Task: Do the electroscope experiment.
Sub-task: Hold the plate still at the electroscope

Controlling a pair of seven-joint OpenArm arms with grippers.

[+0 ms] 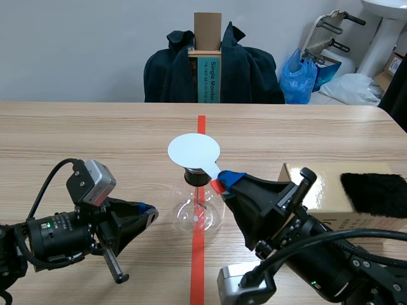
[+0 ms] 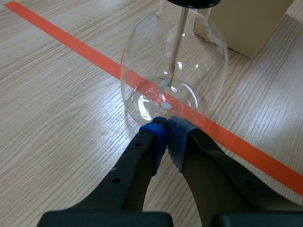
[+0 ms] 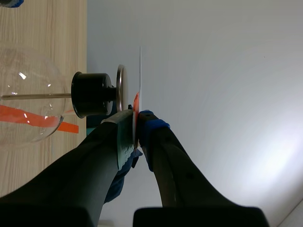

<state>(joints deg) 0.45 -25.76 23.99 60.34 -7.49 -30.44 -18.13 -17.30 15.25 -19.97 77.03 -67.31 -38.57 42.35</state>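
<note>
We've got a light wood-grain table (image 1: 95, 133), with an orange-red tape line (image 1: 201, 124) running down its middle. A glass flask (image 1: 198, 215) stands upright right on that line. A cardboard box (image 1: 327, 197) sits on the table near the flask, on its right.

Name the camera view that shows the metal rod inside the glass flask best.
Left wrist view: the metal rod runs down through the clear glass flask, close up, to its lower end. The scene view shows it only small and faint behind glare. The right wrist view shows just its upper part, next to the stopper.
</note>
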